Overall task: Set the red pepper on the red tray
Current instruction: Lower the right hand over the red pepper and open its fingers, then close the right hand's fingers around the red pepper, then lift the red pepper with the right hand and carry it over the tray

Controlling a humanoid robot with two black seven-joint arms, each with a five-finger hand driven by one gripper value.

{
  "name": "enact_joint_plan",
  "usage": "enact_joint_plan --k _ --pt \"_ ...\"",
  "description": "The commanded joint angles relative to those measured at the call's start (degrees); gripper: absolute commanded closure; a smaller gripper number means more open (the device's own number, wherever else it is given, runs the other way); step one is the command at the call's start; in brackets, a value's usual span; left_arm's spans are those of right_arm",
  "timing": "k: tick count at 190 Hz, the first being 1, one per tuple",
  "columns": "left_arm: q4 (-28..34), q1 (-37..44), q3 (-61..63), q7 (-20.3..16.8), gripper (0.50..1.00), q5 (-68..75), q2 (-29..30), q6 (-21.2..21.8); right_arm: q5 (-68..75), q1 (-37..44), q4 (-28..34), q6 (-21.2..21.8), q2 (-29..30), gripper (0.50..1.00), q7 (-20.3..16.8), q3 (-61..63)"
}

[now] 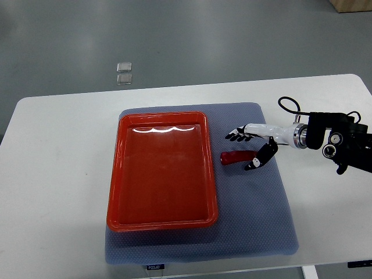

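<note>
A red tray (pixel 163 171) sits left of centre on a blue-grey mat (pixel 256 226) covering a white table (pixel 52 174). Just right of the tray, on the mat, lies the red pepper (pixel 233 157). The right hand (pixel 251 146), reaching in from the right edge, hovers over the pepper's right end with fingers spread, thumb below and fingers above, gripping nothing.

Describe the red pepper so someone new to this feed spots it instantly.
On the white table lies a blue-grey mat carrying a large red tray. Just right of the tray, on bare mat, lies the red pepper, under the right hand. It is small, slim, elongated, unlike the big flat tray.
</note>
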Motion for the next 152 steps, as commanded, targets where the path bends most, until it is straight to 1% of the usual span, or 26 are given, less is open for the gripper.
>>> enact_joint_plan --k 1,12,21,32,36,37,46,49,54,55,60,61,65,74,75,81,84,86,87,88,89,98,99,122,131,152 --pt "0.0 0.0 0.0 0.0 0.500 0.0 0.0 0.0 -0.8 -0.4 -0.3 0.0 0.5 0.662 0.0 0.0" --pt "0.0 0.0 0.1 0.0 0.500 0.0 0.0 0.0 -1.2 -0.5 -0.4 -0.1 0.8 0.673 0.0 0.0" --pt "-0.1 0.0 0.0 0.0 0.500 0.0 0.0 0.0 -1.6 -0.6 -0.6 -0.3 0.9 0.697 0.1 0.0" --pt "-0.1 0.0 0.1 0.0 0.500 0.0 0.0 0.0 -1.6 -0.8 -0.9 -0.4 1.0 0.709 0.1 -0.1" --pt "-0.1 0.0 0.1 0.0 0.500 0.0 0.0 0.0 -1.7 -0.9 -1.0 -0.4 1.0 0.722 0.1 -0.1" --pt "-0.1 0.0 0.1 0.0 0.500 0.0 0.0 0.0 -1.8 -0.9 -1.0 -0.4 1.1 0.732 0.1 -0.1" --pt "-0.1 0.0 0.1 0.1 0.500 0.0 0.0 0.0 -1.9 -0.9 -1.1 -0.4 1.2 0.765 0.1 -0.1" --pt "-0.1 0.0 0.1 0.0 0.500 0.0 0.0 0.0 -2.1 -0.9 -1.2 -0.5 1.2 0.787 0.1 -0.1" --pt "-0.1 0.0 0.1 0.0 0.500 0.0 0.0 0.0 -2.4 -0.9 -1.2 -0.5 1.2 0.803 0.1 -0.1" --pt "-0.1 0.0 0.0 0.0 0.500 0.0 0.0 0.0 -2.5 -0.9 -1.2 -0.6 1.2 0.816 0.1 -0.1" --pt "-0.1 0.0 0.1 0.0 0.500 0.0 0.0 0.0 -2.8 -0.9 -1.3 -0.7 1.2 0.836 0.1 -0.2" --pt "-0.1 0.0 0.1 0.0 0.500 0.0 0.0 0.0 -3.0 -0.9 -1.3 -0.7 1.2 0.850 0.1 -0.2" --pt "-0.1 0.0 0.0 0.0 0.500 0.0 0.0 0.0 -3.2 -0.9 -1.3 -0.8 1.2 0.867 0.1 -0.3" --pt "-0.1 0.0 0.0 0.0 0.500 0.0 0.0 0.0 -3.2 -0.9 -1.3 -0.8 1.2 0.867 0.1 -0.3" --pt "0.0 0.0 0.0 0.1 0.500 0.0 0.0 0.0 -3.4 -0.9 -1.4 -0.8 1.1 0.897 0.2 -0.5" --pt "0.0 0.0 0.0 0.0 0.500 0.0 0.0 0.0 -3.5 -0.9 -1.4 -0.8 1.0 0.930 0.3 -0.6" --pt "0.0 0.0 0.1 0.0 0.500 0.0 0.0 0.0 -3.6 -0.9 -1.4 -0.8 1.0 0.938 0.3 -0.6" --pt "0.0 0.0 0.0 0.0 0.500 0.0 0.0 0.0 -3.7 -0.9 -1.4 -0.8 1.0 0.955 0.3 -0.6" --pt "0.0 0.0 0.0 0.1 0.500 0.0 0.0 0.0 -3.8 -0.9 -1.4 -0.8 1.0 0.971 0.3 -0.6" --pt "0.0 0.0 0.0 0.1 0.500 0.0 0.0 0.0 -3.8 -0.9 -1.4 -0.8 1.0 0.971 0.3 -0.6" --pt "0.0 0.0 0.0 0.1 0.500 0.0 0.0 0.0 -3.8 -0.9 -1.4 -0.8 1.0 0.989 0.3 -0.7" --pt "0.0 0.0 0.0 0.1 0.500 0.0 0.0 0.0 -3.8 -0.9 -1.4 -0.8 1.0 0.989 0.3 -0.7" --pt "0.0 0.0 0.1 0.0 0.500 0.0 0.0 0.0 -3.9 -0.7 -1.4 -0.8 0.8 1.000 0.3 -0.8" --pt "0.1 0.0 0.1 0.0 0.500 0.0 0.0 0.0 -3.9 0.0 -1.4 -0.6 0.2 1.000 0.3 -0.7" --pt "0.1 0.0 0.1 0.1 0.500 0.0 0.0 0.1 -3.2 2.5 -1.4 -0.1 -1.5 1.000 0.4 -0.6" --pt "0.1 0.0 0.1 0.0 0.500 0.0 0.0 0.1 -2.6 5.9 -1.2 0.4 -3.0 1.000 0.5 -0.6"
